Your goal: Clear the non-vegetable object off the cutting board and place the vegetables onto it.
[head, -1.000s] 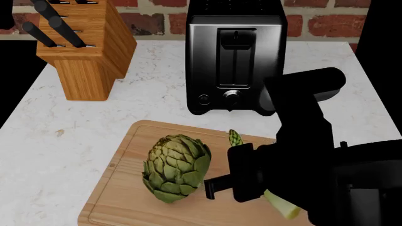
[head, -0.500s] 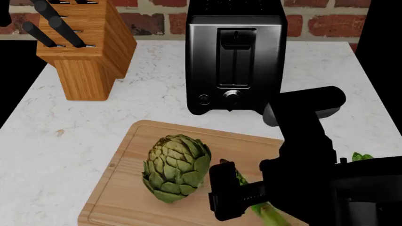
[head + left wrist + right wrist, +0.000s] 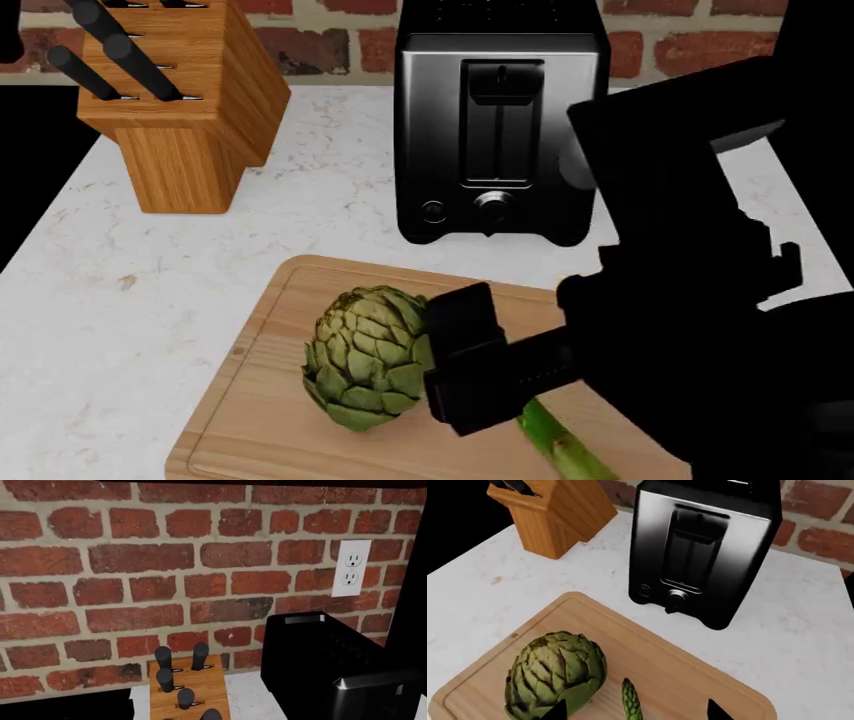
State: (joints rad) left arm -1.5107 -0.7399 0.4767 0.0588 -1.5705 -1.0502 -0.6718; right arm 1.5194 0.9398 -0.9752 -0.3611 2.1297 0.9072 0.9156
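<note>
The cutting board (image 3: 254, 400) lies at the counter's near edge. On it stands the green artichoke (image 3: 374, 355), also seen close up in the right wrist view (image 3: 554, 672). The asparagus stalk (image 3: 561, 450) lies on the board to the artichoke's right, its bumpy tip (image 3: 630, 702) pointing at the toaster. My right gripper (image 3: 461, 385) hovers over the stalk; it (image 3: 636, 712) is open, its fingertips (image 3: 557, 711) wide apart on either side and clear of the stalk. The non-vegetable object is hidden or out of view. My left gripper shows in part at the head view's top left edge.
A black and steel toaster (image 3: 501, 130) stands just behind the board. A wooden knife block (image 3: 180, 100) is at the back left. The white marble counter (image 3: 120, 280) ends at a brick wall with an outlet (image 3: 350, 567). My right arm hides the board's right side.
The asparagus went from tilted up at my right gripper to lying flat on the board. The right arm has since lifted and now covers more of the view.
</note>
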